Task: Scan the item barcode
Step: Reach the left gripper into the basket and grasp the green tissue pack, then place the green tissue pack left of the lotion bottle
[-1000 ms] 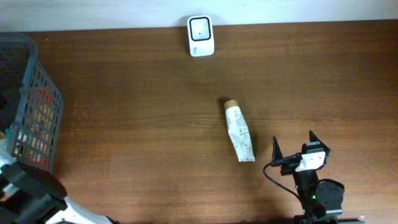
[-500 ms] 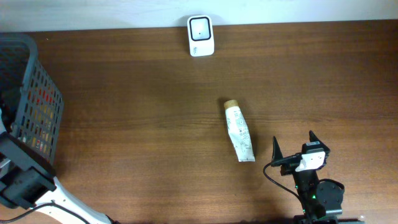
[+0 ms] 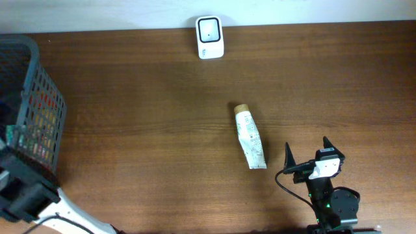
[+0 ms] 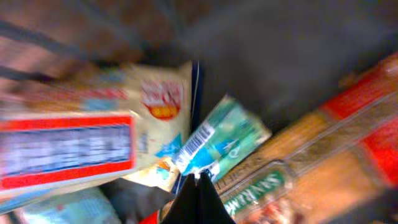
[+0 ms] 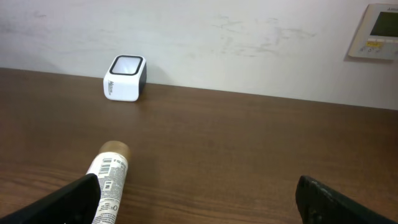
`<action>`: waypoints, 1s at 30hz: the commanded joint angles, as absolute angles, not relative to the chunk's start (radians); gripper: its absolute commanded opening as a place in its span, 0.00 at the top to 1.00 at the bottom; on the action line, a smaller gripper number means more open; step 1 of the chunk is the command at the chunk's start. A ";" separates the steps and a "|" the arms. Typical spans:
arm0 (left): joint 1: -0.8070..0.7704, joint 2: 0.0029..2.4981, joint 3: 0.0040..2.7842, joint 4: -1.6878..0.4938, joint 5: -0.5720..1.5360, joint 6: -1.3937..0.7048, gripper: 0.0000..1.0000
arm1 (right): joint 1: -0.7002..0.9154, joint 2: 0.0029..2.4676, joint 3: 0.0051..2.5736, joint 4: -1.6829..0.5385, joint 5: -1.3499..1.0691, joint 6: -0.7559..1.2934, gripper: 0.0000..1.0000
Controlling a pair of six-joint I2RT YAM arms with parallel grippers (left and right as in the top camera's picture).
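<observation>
Left wrist view was blurred. A teal-and-white packet [image 4: 222, 138] lay tilted among the goods in the basket [image 3: 40, 97], with its barcode [image 4: 195, 144] facing the camera. The left gripper [image 4: 199, 182] sat right at the packet's lower edge with its fingers pressed together. I could not tell whether any of the wrapper was caught between them. A yellow snack bag [image 4: 158, 115] lay just left of the packet, partly under it, and a red-framed pack [image 4: 68, 149] lay further left.

In the overhead view I noted a tube [image 3: 250, 145] lying flat mid-table [image 3: 130, 130], cap end towards the scanner [image 3: 210, 38], which stood at the far edge, well apart from the tube. The right gripper [image 3: 307, 151] rested near the tube's flat end, not touching it, with its fingers spread wide and holding nothing.
</observation>
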State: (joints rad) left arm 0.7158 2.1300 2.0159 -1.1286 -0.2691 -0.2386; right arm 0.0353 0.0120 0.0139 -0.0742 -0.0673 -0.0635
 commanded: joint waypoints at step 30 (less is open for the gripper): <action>0.756 2.143 1.629 -0.730 -0.109 -0.029 1.00 | 0.033 0.006 0.006 -0.075 -0.055 -0.066 0.01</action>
State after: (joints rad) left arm 0.7551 2.1239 1.6436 -0.7208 -0.1352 -0.0273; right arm 0.0353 0.0120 0.0139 -0.0738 -0.0673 -0.0635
